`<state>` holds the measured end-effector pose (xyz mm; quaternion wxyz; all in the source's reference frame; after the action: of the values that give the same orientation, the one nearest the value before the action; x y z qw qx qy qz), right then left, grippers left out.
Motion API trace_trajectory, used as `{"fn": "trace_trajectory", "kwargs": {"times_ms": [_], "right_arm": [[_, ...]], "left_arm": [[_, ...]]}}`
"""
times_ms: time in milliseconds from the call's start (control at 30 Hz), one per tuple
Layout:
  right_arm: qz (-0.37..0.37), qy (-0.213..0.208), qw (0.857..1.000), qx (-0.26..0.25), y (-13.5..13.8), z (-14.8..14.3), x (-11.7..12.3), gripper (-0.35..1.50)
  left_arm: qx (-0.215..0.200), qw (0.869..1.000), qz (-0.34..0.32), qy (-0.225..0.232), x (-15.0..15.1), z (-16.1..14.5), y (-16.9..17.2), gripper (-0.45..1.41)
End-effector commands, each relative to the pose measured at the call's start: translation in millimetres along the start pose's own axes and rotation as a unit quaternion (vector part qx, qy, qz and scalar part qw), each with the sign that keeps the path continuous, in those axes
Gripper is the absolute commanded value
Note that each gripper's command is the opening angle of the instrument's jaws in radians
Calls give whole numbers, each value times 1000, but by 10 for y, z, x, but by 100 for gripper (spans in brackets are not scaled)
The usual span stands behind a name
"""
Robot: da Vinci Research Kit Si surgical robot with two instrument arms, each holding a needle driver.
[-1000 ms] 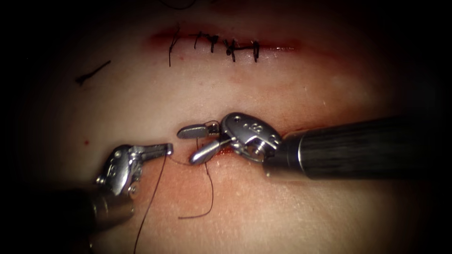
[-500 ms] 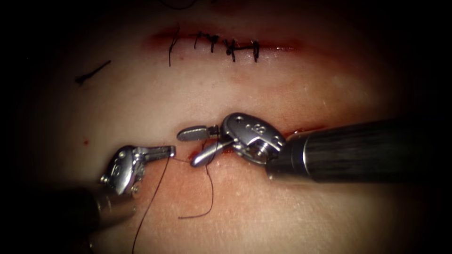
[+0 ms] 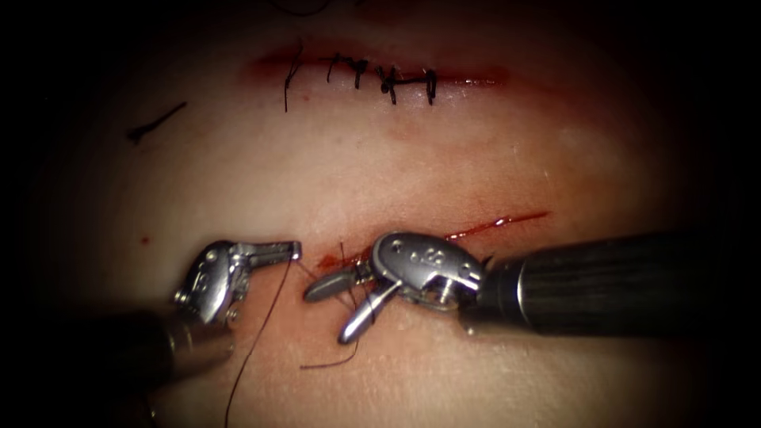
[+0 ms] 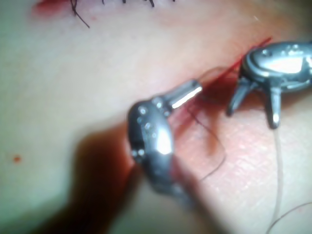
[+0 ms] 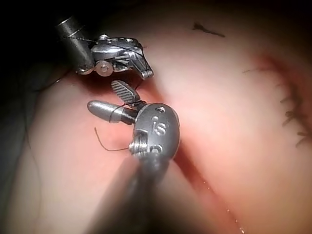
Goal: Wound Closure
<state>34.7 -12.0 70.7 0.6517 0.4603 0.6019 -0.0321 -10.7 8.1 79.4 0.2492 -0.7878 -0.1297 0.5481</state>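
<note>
The lower cut [image 3: 495,224] in the tissue [image 3: 444,158] shows as a thin red line. At its left end, my left tool [image 3: 292,252] has its jaws shut on the dark thread [image 3: 258,341]. The thread hangs down from the tip, and a thin strand runs across to the cut. My right tool [image 3: 326,315] comes in from the right with its jaws open around the thread strands there, holding nothing. A short thread tail [image 3: 329,363] curls below it. In the wrist views the left tool [image 4: 187,94] and the open right tool [image 5: 109,99] sit close together.
An upper cut [image 3: 380,75] farther back is closed with several dark stitches. A loose cut piece of thread [image 3: 154,123] lies on the tissue at the left. Red fluid [image 3: 333,257] stains the left end of the lower cut.
My right tool has moved down and towards the front, off the cut, uncovering the red line; its open jaws now point down-left. The left tool has edged slightly right, still holding the thread.
</note>
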Motion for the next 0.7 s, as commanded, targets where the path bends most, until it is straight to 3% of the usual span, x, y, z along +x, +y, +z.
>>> {"fn": "trace_trajectory", "kwargs": {"times_ms": [33, 400, 533, 700], "right_arm": [[1, -10, 1000, -4, 4, 10, -5, 66], [-9, -143, 987, -68, 24, 44, -18, 66], [-10, -225, 971, -79, 24, 62, -37, 66], [-12, -267, 960, -79, 17, 66, -48, 67]], "left_arm": [[-2, 1000, -1, 1, -10, 3, 1, -45], [-7, 1000, -3, -2, -13, 4, 9, -45], [-9, 1000, -6, -3, -14, 4, 13, -45], [-10, 1000, -6, -5, -13, 2, 17, -45]]}}
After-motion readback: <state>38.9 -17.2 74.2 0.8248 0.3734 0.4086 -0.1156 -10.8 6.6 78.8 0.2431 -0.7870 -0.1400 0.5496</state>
